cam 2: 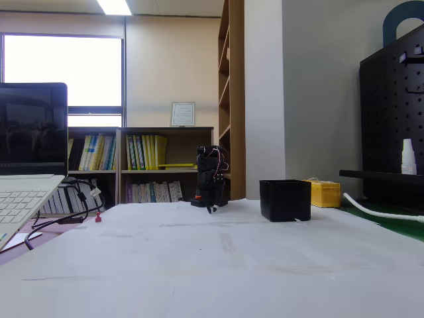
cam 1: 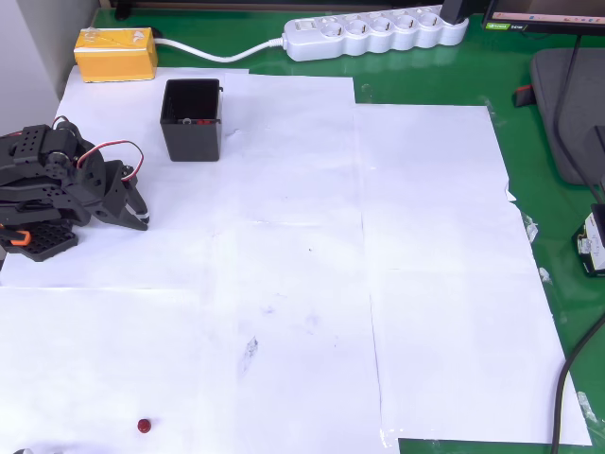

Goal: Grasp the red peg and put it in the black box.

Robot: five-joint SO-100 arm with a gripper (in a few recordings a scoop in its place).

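The red peg (cam 1: 144,426) lies on the white paper near the bottom left of the overhead view; in the fixed view the red peg (cam 2: 98,217) stands small at the far left of the table. The black box (cam 1: 192,118) sits open-topped at the upper left, and a small red item shows inside it; in the fixed view the black box (cam 2: 285,200) is right of centre. My gripper (cam 1: 140,216) is folded back at the left edge, pointing down-right, fingers together, holding nothing. The gripper (cam 2: 212,202) hangs low at the table's far end.
A yellow block (cam 1: 115,53) lies behind the box. A white power strip (cam 1: 373,34) and its cable run along the top edge. White paper sheets (cam 1: 425,265) cover the green mat. A laptop (cam 2: 26,172) and cables sit at the left in the fixed view.
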